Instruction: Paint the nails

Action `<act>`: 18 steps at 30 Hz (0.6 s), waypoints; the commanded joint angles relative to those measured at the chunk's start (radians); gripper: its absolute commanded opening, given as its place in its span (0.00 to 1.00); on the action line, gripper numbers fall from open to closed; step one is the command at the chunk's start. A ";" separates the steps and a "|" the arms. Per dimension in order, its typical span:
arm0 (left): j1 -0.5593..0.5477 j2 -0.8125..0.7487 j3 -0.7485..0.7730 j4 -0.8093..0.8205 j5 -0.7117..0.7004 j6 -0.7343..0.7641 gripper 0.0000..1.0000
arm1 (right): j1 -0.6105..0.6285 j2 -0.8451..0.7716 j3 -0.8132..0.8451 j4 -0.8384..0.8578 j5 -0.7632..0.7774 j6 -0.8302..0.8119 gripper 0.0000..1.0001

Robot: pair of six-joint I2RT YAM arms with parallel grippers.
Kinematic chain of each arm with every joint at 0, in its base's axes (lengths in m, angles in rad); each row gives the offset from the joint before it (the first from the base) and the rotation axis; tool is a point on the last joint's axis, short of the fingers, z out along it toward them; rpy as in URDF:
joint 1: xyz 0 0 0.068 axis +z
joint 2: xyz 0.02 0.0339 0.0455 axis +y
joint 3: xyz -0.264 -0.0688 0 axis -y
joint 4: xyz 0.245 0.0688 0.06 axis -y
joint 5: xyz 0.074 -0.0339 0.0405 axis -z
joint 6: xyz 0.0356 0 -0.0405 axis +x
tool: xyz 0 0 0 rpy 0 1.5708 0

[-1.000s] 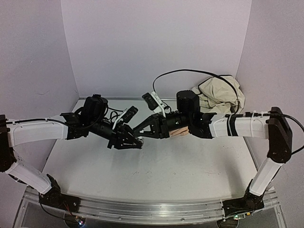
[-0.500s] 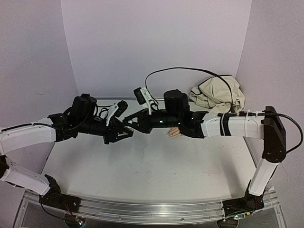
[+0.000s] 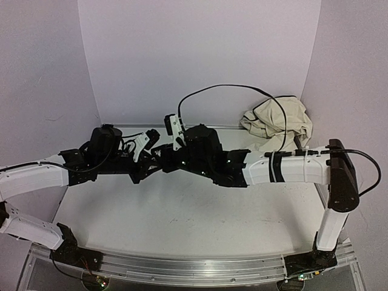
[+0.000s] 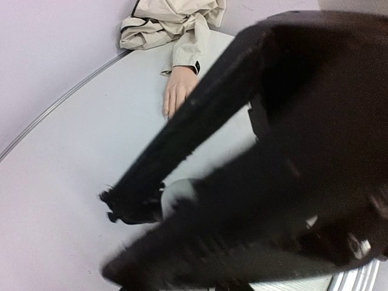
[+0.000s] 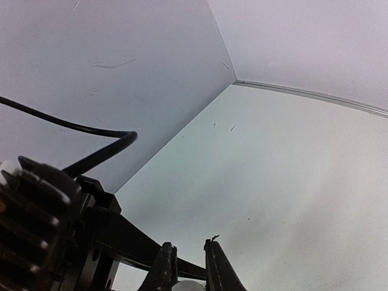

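A peach mannequin hand (image 4: 179,88) lies flat at the back in the left wrist view, beige sleeve (image 4: 191,42) behind it. The nails at its fingertips (image 4: 170,111) are too small to make out. The right arm hides this hand in the top view. My two grippers meet left of centre above the table: the left gripper (image 3: 150,165) (image 4: 130,239) is shut on a small whitish bottle (image 4: 176,195). The right gripper (image 3: 160,162) (image 5: 187,251) is shut on that bottle's whitish top (image 5: 188,286).
A crumpled beige cloth (image 3: 279,123) is heaped in the back right corner. A black cable (image 3: 230,90) loops up from the right wrist. White walls close the table on three sides; a metal rail (image 3: 194,267) runs along the near edge.
Both grippers, still joined, have moved left and towards the back wall. The right arm has swung left and now covers the mannequin hand in the top view.
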 commanded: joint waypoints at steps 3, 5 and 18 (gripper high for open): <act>0.022 -0.029 0.053 0.138 -0.052 0.009 0.00 | 0.007 -0.082 -0.012 -0.014 -0.124 -0.070 0.47; 0.022 -0.028 0.053 0.138 -0.044 0.009 0.00 | -0.007 -0.118 -0.036 -0.013 -0.116 -0.084 0.50; 0.022 0.002 0.059 0.136 0.012 0.008 0.00 | -0.155 -0.386 -0.302 0.034 -0.145 -0.140 0.76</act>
